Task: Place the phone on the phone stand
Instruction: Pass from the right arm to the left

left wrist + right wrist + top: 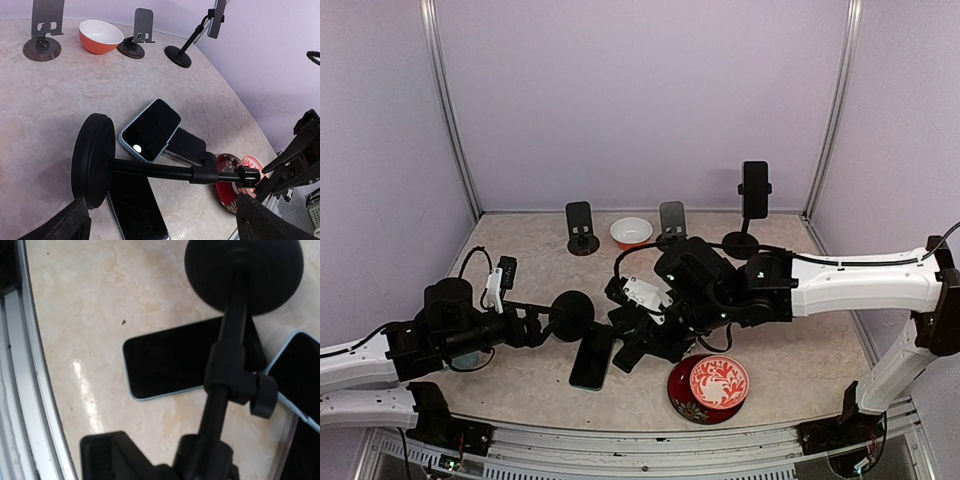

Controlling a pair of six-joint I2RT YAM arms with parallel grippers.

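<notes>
The black phone stand is tipped on its side, with its round base turned on edge and its rod running level above the table. My right gripper is shut on the rod's far end, and the base points away from it. One dark phone lies flat under the rod. A phone in a light blue case leans on another dark phone. My left gripper stands wide open just short of the base, holding nothing.
An orange bowl sits at the back between two small stands. A tall stand holding a phone is at the back right. Red patterned plates lie near the front edge, right of the phones.
</notes>
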